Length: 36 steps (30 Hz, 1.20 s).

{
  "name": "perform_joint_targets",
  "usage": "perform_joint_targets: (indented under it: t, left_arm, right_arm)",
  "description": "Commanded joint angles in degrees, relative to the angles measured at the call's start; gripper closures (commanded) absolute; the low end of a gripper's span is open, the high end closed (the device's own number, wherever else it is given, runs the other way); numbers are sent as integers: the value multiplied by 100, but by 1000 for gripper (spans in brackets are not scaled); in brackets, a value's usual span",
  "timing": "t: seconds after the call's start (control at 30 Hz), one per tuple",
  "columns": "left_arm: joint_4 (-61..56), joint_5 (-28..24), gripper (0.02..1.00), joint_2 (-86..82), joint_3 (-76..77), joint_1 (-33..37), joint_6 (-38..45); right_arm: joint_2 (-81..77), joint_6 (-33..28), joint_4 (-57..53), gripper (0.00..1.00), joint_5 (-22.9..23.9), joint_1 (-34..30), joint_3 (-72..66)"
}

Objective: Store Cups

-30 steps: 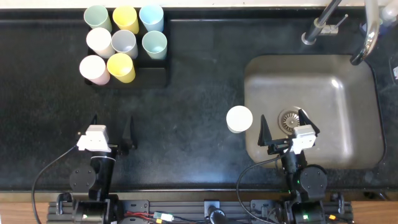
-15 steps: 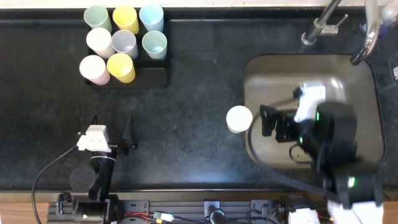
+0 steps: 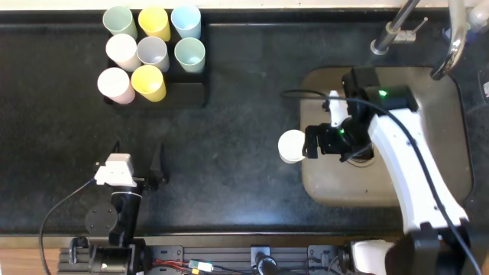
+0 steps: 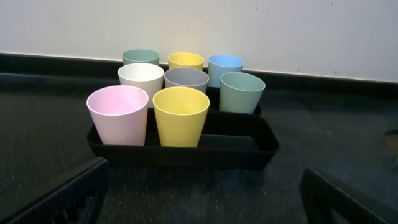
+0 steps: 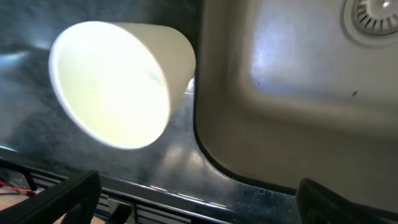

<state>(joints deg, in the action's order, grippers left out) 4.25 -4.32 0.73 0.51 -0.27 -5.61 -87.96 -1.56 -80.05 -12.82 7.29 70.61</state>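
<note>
A white cup stands upright on the dark counter just left of the sink rim, and it looks large in the right wrist view. My right gripper hangs over the sink's left edge beside that cup, open, with nothing between its fingers. At the back left a black tray holds several pastel cups, among them a pink cup and a yellow cup in the front row. My left gripper rests low near its base, open and empty, facing the tray.
The steel sink with its drain takes up the right side, and a faucet stands behind it. Bare dark counter lies between the tray and the white cup.
The right arm rose from its rest near the base, swung out over the sink, then turned left to the white cup. The left arm and the cups stayed put.
</note>
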Motion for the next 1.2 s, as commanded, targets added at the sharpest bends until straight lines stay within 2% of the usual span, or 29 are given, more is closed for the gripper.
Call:
perform_joint_targets:
  t: [0.03,0.1,0.33,0.47,0.53,0.7,0.97,1.2]
  left_arm:
    - [17,-74,18,-59,-4,-22,-42]
    - [17,-74,18,-59,-4,-22,-42]
    - [17,-74,18,-59,-4,-22,-42]
    - [17,-74,20,-59,-4,-22,-42]
    - [17,-74,18,-59,-4,-22,-42]
    - [17,-74,18,-59,-4,-22,-42]
    - [17,-74,18,-59,-4,-22,-42]
    - [17,-74,18,-59,-4,-22,-42]
  right_arm:
    - [-372,-15,247,1,297,120,122]
    - [-557,127,389,5,479,190,122]
    - [-940,330,1198,75,584,540,122]
    - [-1106,479,1438,213,695,612,122]
    - [-1182,483,1460,343,693,629,122]
    - [-1211,509,1519,956,695,732,122]
    - [-734,549,1464,958,697,1169,400]
    - [-723,896,1335,958,938,1834,2531]
